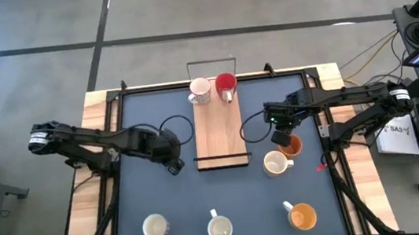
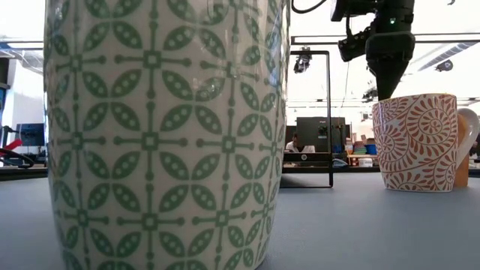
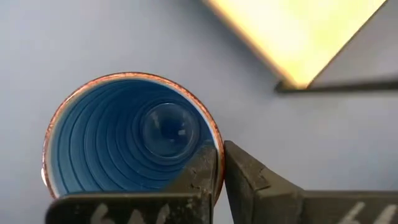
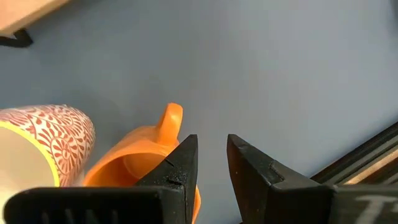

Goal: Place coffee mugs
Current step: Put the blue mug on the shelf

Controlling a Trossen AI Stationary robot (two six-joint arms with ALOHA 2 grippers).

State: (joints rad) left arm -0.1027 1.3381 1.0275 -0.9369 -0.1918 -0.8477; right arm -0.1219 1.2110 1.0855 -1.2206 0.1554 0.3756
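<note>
My left gripper [image 3: 221, 177] is shut on a blue mug [image 3: 124, 134] with a brown rim, beside the near left corner of the wooden tray [image 1: 219, 128]. In the high view this gripper [image 1: 174, 165] hides the mug. A white patterned mug [image 1: 199, 92] and a red mug [image 1: 226, 84] stand at the tray's far end. My right gripper [image 4: 211, 168], narrowly open, hovers at the rim of an orange mug [image 4: 124, 171] beside its handle [image 4: 171, 118]. A red-patterned mug [image 1: 276, 163] stands next to it. My left gripper pinches the blue mug's rim [image 3: 216, 149], one finger [image 3: 199, 177] inside the mug and one [image 3: 252, 183] outside. It comes from above, pointing down. The mug hangs or stands upright below it; whether it is off the table I cannot tell. My right gripper: I cannot tell whether its finger [image 4: 180, 165] touches the orange mug's rim.
Three more mugs stand in a row along the near edge: a cream one [image 1: 155, 229], a green-patterned white one [image 1: 220, 229] that fills the low view's left [image 2: 165, 135], and an orange one [image 1: 303, 217]. The middle of the tray is bare wood.
</note>
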